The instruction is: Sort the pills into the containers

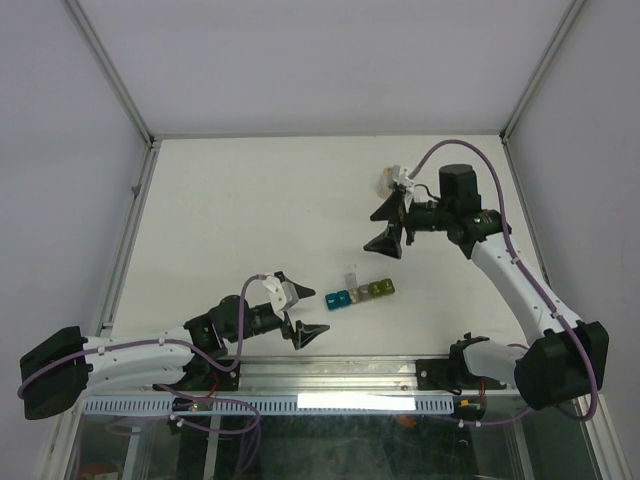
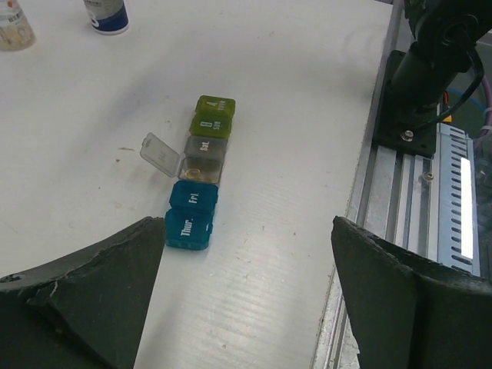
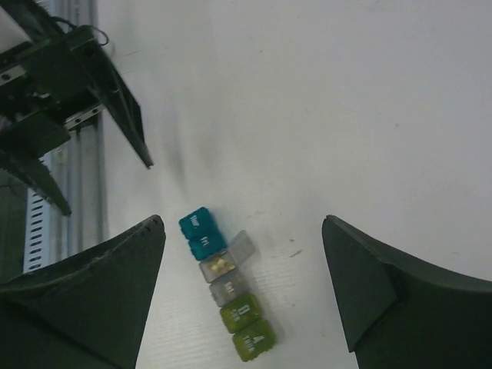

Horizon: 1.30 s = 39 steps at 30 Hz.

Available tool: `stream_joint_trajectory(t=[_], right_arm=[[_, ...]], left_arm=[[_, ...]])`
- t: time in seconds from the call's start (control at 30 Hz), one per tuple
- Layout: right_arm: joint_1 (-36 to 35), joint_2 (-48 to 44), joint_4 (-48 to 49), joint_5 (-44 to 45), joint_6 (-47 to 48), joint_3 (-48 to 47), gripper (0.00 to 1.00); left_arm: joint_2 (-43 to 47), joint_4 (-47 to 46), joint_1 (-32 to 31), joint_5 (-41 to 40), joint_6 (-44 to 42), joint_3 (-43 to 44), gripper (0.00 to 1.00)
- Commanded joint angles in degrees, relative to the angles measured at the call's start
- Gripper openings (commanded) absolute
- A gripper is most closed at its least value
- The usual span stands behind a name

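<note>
The containers [image 1: 362, 293] form a short strip of joined cubes on the white table: blue, teal, grey, olive and yellow-green. In the left wrist view the containers [image 2: 201, 167] lie ahead of my open left gripper [image 2: 244, 224], with one grey lid [image 2: 159, 154] flipped open. The right wrist view looks down on the containers [image 3: 227, 293], and small yellowish pills [image 3: 219, 264] sit in the open grey compartment. My right gripper [image 3: 242, 223] hangs open well above them with nothing between its fingers. My left gripper [image 1: 298, 306] is just left of the strip, and my right gripper [image 1: 380, 224] is behind it.
Two pill bottles [image 2: 15, 27] [image 2: 108, 15] stand at the far side of the table, near the right arm [image 1: 490, 245]. The metal rail [image 2: 430, 192] and the right arm's base [image 2: 419, 84] run along the near edge. White walls enclose the table.
</note>
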<state>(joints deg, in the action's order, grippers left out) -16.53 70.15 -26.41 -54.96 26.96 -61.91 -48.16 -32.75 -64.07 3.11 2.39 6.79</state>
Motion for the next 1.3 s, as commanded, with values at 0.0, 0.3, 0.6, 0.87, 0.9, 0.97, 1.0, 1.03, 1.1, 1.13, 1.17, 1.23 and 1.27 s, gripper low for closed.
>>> stream_joint_trajectory(t=[0.0, 0.3, 0.6, 0.87, 0.9, 0.97, 1.0, 1.03, 1.1, 1.13, 1.17, 1.23, 1.27], right_arm=[[0.09, -4.34, 4.99, -12.43, 1.76, 7.33, 0.86], [0.92, -4.12, 4.27, -14.01, 1.46, 7.48, 0.86], [1.07, 0.69, 1.02, -11.71, 3.78, 6.09, 0.85], [1.07, 3.97, -0.7, -8.37, 4.36, 5.1, 0.85], [1.01, 4.29, -0.87, -7.88, 4.41, 5.05, 0.85], [1.11, 4.97, -0.92, -6.86, 4.41, 4.99, 0.85], [1.1, 5.32, -0.89, -6.43, 4.31, 4.99, 0.85], [1.14, 5.73, -0.79, -6.18, 4.06, 5.04, 0.85], [1.15, 6.52, -0.49, -5.92, 3.66, 5.12, 0.84], [1.14, 6.97, -0.42, -5.77, 3.55, 5.2, 0.84], [1.15, 7.4, -0.31, -5.62, 3.42, 5.22, 0.84], [1.06, 8.43, -0.28, -5.31, 3.36, 5.24, 0.84], [0.99, 8.93, -0.35, -5.13, 3.24, 5.16, 0.84]], left_arm=[[1.43, -0.95, -0.26, 0.29, -2.97, 2.79, 0.92], [3.29, -9.69, -0.26, -5.01, 0.59, -1.3, 0.99], [-4.74, -12.44, -0.22, -4.49, -5.24, -0.64, 0.99], [-12.55, -13.97, -0.22, -4.54, -9.32, 1.34, 0.99], [-13.52, -13.98, -0.26, -4.41, -9.93, 1.72, 0.99], [-15.36, -13.98, -0.24, -4.4, -10.94, 2.31, 0.98], [-16.22, -13.75, -0.26, -4.5, -11.26, 2.66, 0.98], [-17.04, -13.11, -0.26, -4.62, -11.35, 3.03, 0.98], [-18.09, -12.09, -0.22, -4.69, -11.4, 3.59, 0.98], [-18.51, -11.81, -0.25, -4.49, -11.44, 3.73, 0.97], [-19.06, -11.97, -0.21, -4.36, -11.57, 3.69, 0.97], [-20.47, -12.64, -0.22, -4.34, -12.05, 3.86, 0.97], [-21.24, -12.42, -0.18, -4.41, -12.4, 4.23, 0.97]])
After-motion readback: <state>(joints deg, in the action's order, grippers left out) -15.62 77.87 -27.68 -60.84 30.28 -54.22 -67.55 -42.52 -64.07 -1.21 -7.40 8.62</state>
